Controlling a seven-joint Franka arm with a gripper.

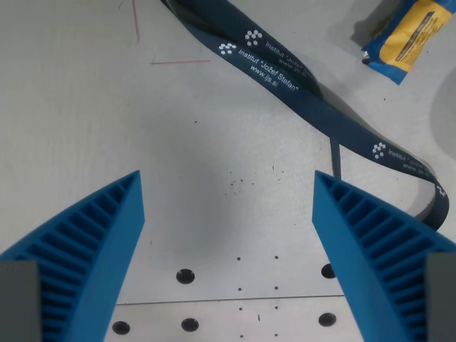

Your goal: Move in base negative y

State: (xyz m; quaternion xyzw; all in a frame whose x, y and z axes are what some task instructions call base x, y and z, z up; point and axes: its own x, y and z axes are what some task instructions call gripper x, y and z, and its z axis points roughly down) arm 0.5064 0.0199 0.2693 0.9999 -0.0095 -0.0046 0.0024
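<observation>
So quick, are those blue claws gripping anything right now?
Gripper: open, holding nothing; only bare table shows between its fingers.

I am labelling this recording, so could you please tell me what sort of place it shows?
Probably a robotics lab bench: a metal tabletop with bolt holes, a dark blue "Institut Jožef Stefan" lanyard, and red pen marks.

Parted claw (228,206) above lanyard (299,89)
</observation>
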